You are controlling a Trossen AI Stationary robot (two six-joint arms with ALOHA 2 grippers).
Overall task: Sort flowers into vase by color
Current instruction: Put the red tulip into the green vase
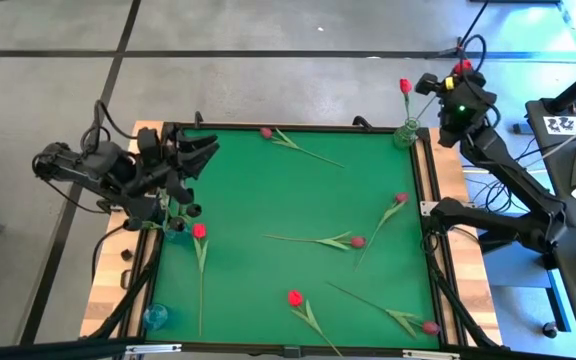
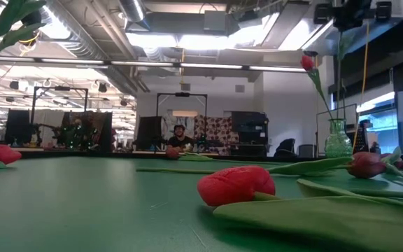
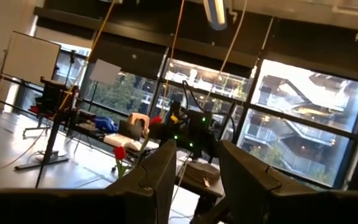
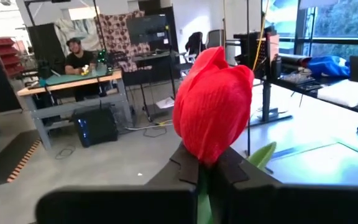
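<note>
Right gripper (image 4: pixel 207 177) clamped on a red tulip's (image 4: pixel 213 106) stem, just under the smooth ribbed head, above the green glass vase (image 1: pixel 406 133) at the mat's (image 1: pixel 268 190) far right corner. Left gripper (image 3: pixel 194 180) part open, empty, raised at the left edge. Six tulips (image 1: pixel 318 241) scattered flat. Seated person (image 4: pixel 79 59) seen only beyond.

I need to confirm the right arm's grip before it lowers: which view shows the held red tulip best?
The right wrist view: the red tulip fills the frame, its stem pinched in the right gripper. The high view shows it small over the green vase; the low view shows it above that vase; the left wrist view shows it small and distant.
</note>
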